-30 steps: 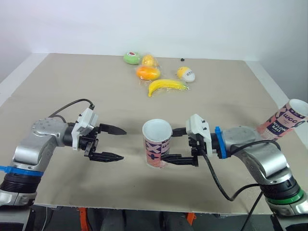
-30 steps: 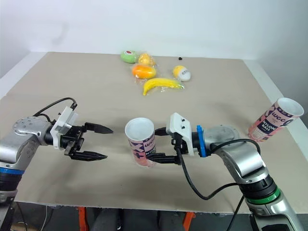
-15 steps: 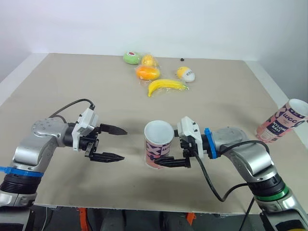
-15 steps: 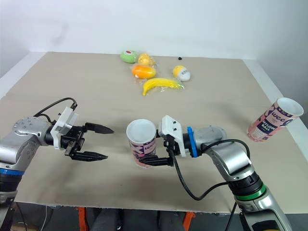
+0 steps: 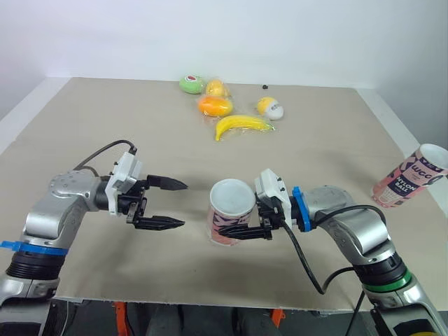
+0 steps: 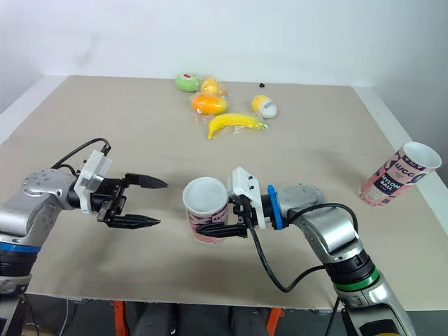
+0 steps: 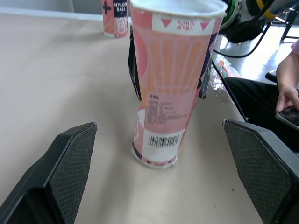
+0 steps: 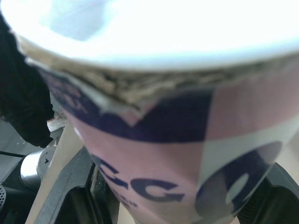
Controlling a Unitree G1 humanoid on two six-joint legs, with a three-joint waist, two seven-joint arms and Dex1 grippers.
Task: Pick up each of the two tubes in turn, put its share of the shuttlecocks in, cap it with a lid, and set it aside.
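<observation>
Clamping the near-upright near tube [image 5: 232,201] in my right gripper [image 5: 231,225], I see my left gripper [image 5: 183,204] spread open, left of it.

The beige tabletop [image 5: 105,119] carries a pink tube [image 5: 225,222] at lower centre of the frame, capped end up, and a second tube [image 5: 411,175] leaning at the right edge. In the upper middle lie a banana [image 5: 241,126], an orange fruit [image 5: 215,106], a green fruit [image 5: 190,84] and a yellow-and-white egg shape [image 5: 270,107].
</observation>
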